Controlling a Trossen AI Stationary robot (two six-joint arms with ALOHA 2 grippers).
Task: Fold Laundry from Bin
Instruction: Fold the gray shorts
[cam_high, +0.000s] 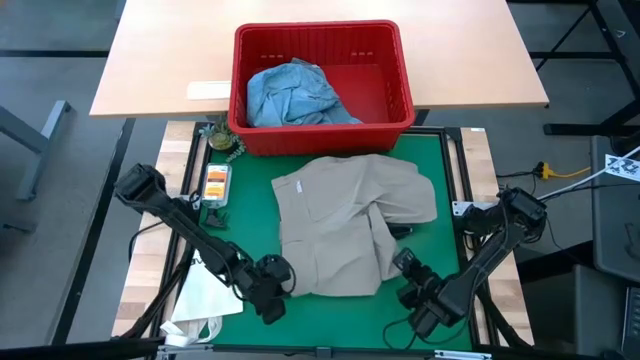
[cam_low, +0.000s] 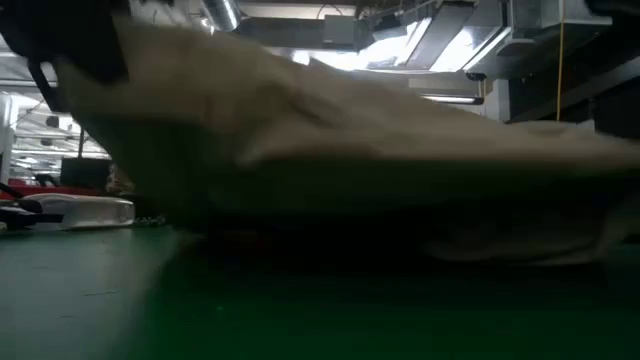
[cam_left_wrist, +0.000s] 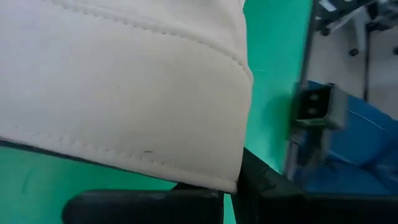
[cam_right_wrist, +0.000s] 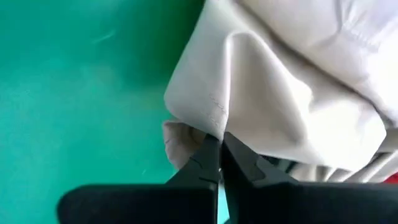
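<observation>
I have the khaki-tan garment (cam_high: 345, 222) spread in a rumpled heap across the middle of the green mat (cam_high: 440, 165), its far edge lying just in front of the red bin (cam_high: 322, 88). My left gripper (cam_high: 275, 290) sits at the garment's near-left corner, and in the left wrist view the stitched hem (cam_left_wrist: 155, 168) lies pinched across the closed fingers (cam_left_wrist: 186, 198). My right gripper (cam_high: 410, 265) is at the garment's near-right edge; the right wrist view shows its fingertips (cam_right_wrist: 217, 158) pressed together on a fold of the tan cloth (cam_right_wrist: 273, 99). So both jaws are clamped narrow, each holding the same garment.

The bin stands at the far side, straddling the mat's far edge and the pale wooden table (cam_high: 160, 60), with light blue denim jeans (cam_high: 295, 95) bunched in its left half. On the left of the mat, I see a white paper bag (cam_high: 200, 300) near my left arm and a small orange-and-white item (cam_high: 215, 182) farther back.

From the low view the garment (cam_low: 330, 150) fills most of the picture, its near part lifted off the mat.
</observation>
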